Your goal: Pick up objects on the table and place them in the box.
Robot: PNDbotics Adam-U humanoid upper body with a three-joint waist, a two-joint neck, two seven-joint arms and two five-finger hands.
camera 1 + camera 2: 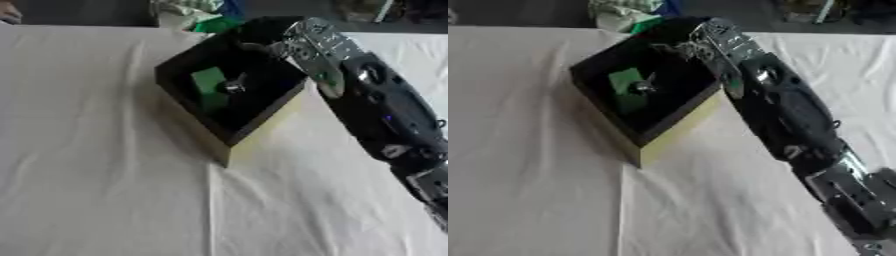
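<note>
Right hand (pixel 311 47) reached in from the lower right, forearm crossing the white tablecloth (pixel 105 175), and hung over the far right corner of the box (pixel 262 125). Its silver wrist plates sat above the box rim; the fingers (pixel 254 47) dipped past the rim into the dark interior. Whether those fingers were wide, narrow or closed on anything could not be told: they mostly merged with the black inside of the box.

Box was open-topped, black inside, pale yellow on its outer walls, standing askew on the cloth with one corner toward the camera.

Inside it, below and to the left of the fingers, lay a green block (pixel 208 82). Just beside the block, on the side nearer the wrist, was a dark fingertip of the right hand with a shiny silver spot (pixel 234 87); its shape was unclear.

Beyond the fingers, past the table's far edge, was a green and white heap (pixel 197 12), blurred.

Left hand did not show.
</note>
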